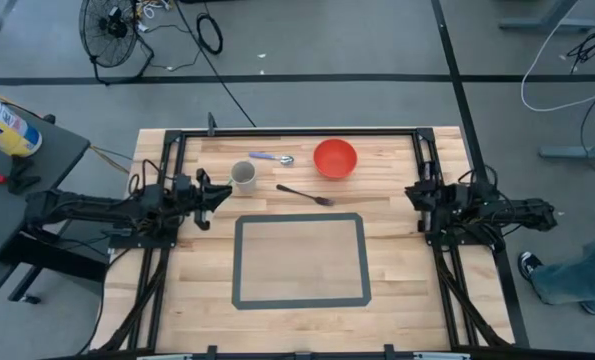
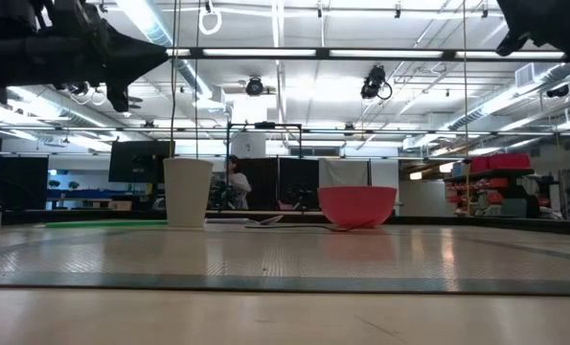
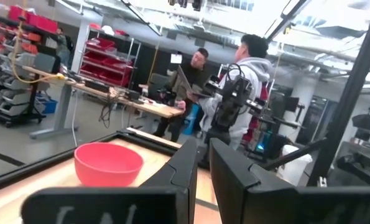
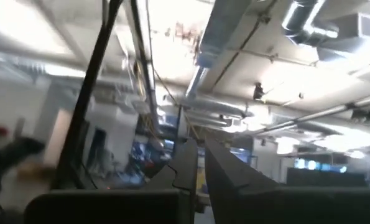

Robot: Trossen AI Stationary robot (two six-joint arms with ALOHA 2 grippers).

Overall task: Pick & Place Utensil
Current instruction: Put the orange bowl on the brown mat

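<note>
A black fork (image 1: 305, 195) lies flat on the wooden table, between a white cup (image 1: 243, 175) and a red bowl (image 1: 335, 158). A spoon with a blue handle (image 1: 272, 157) lies flat behind the cup. In the low view the cup (image 2: 188, 192) and bowl (image 2: 356, 204) stand upright, with a utensil (image 2: 265, 221) lying between them. My left gripper (image 1: 225, 194) hovers slightly open near the cup, above the table's left side, and touches nothing. My right gripper (image 1: 409, 193) waits shut over the right side. The left wrist view shows the bowl (image 3: 108, 164) ahead of the slightly open fingers (image 3: 186, 163).
A grey tape rectangle (image 1: 299, 260) marks the table's middle and near part. Black frame rails (image 1: 297, 131) run along the far, left and right edges. Beyond the table, people (image 3: 250, 93) stand at a bench, and a fan (image 1: 112, 30) sits on the floor.
</note>
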